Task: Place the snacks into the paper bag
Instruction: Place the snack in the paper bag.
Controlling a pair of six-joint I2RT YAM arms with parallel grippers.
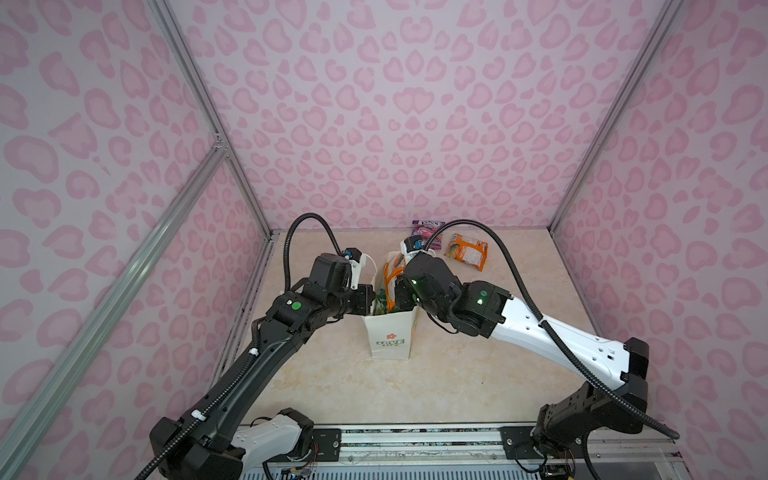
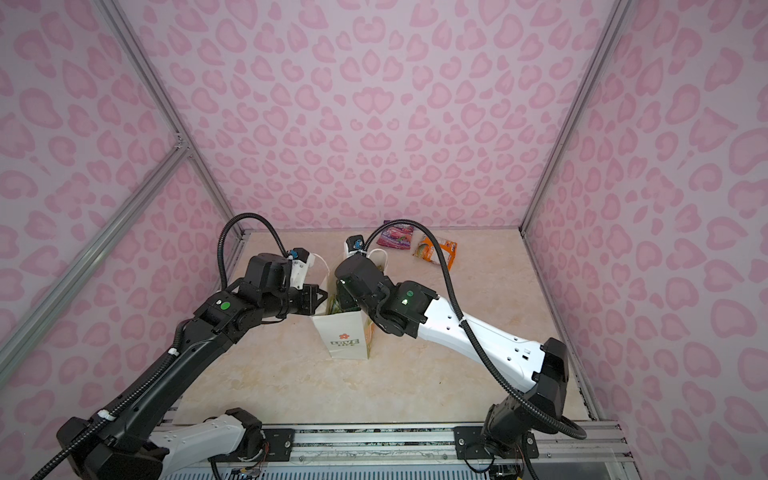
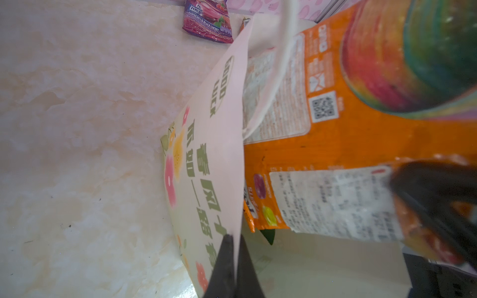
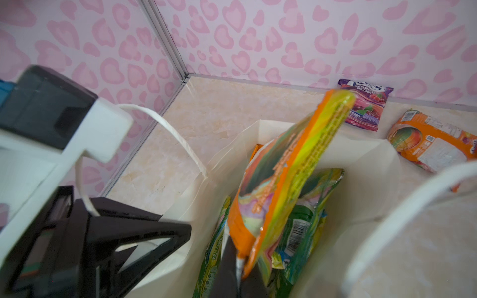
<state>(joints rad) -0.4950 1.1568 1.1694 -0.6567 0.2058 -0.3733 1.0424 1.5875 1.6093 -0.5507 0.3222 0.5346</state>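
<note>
Right end effector point(image 4: 239, 268) is clamped on one corner of an orange packet point(image 4: 271, 196), and left end effector point(image 3: 236, 249) is pinched shut on the top edge of one wall of the paper bag point(image 1: 388, 336), holding the mouth open. On the desk point(image 1: 415, 386) the bag stands upright near the middle, between the two arms. The held packet sits tilted in the mouth, its gripped end above the rim and its other end down inside; green packets point(image 4: 302, 227) lie under it in the bag. Well apart from the bag, by the back wall, a second orange packet point(image 1: 467, 251) and a purple packet point(image 2: 397, 237) lie flat on the desk, near each other. The step in hand looks like dropping the orange packet in. Next, the right jaws likely need to part so it slides down, then lift clear of the white cord handle point(image 4: 402, 211) near that wrist, with the left grip holding the mouth open for the last two packets.
</note>
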